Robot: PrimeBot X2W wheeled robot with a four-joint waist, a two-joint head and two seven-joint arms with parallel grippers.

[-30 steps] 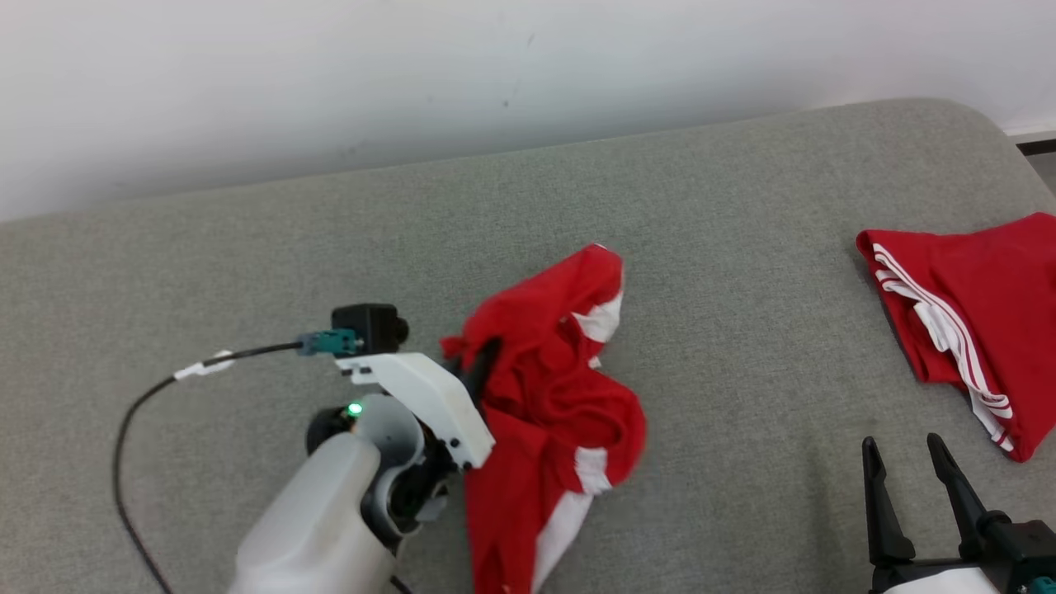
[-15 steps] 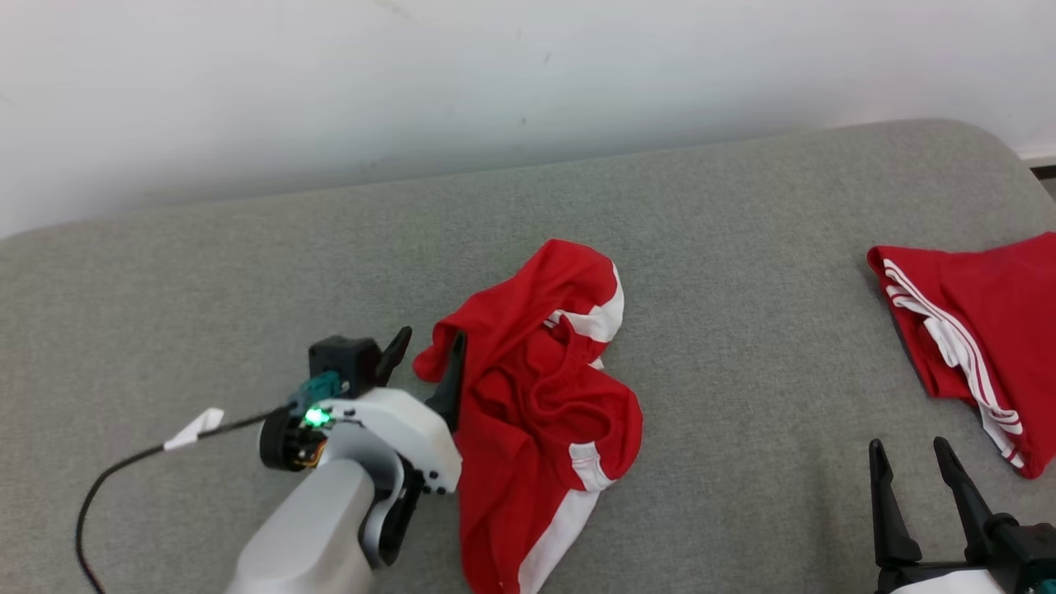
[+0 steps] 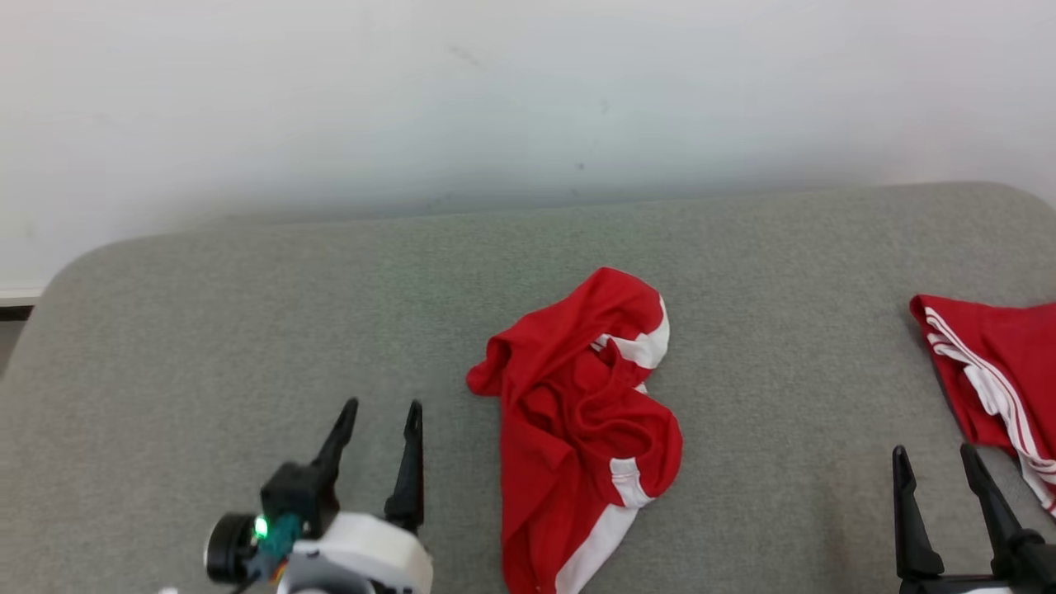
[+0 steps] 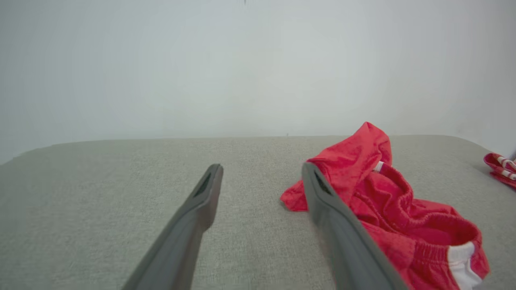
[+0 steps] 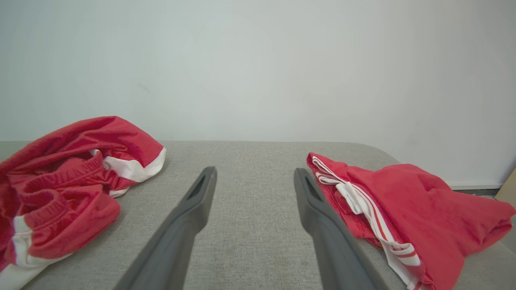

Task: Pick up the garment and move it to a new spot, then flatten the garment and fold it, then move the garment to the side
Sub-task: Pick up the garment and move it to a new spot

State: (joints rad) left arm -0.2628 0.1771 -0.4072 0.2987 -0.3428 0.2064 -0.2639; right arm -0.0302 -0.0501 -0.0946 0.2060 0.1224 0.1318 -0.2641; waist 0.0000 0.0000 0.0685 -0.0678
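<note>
The garment [image 3: 582,429] is a pair of red shorts with white trim, lying crumpled in the middle of the grey cushioned surface [image 3: 247,330]. My left gripper [image 3: 382,406] stands open to its left, a short gap away, with nothing between the fingers. In the left wrist view the garment [image 4: 387,213] lies just right of the open left gripper [image 4: 261,169], partly behind the right finger. My right gripper [image 3: 932,452] is open at the lower right, well clear of the shorts. The right wrist view has the garment [image 5: 68,177] at far left of that open gripper [image 5: 254,172].
A second red garment with white stripes [image 3: 990,379] lies bunched at the right end of the surface, close to my right gripper's right finger [image 5: 322,217]. A white wall [image 3: 528,99] runs behind. The surface's rounded left corner [image 3: 58,280] drops off.
My left gripper has opened, let go of the shorts' left edge and drawn back toward me. The shorts now rest loose on the surface. The head camera has also shifted.
</note>
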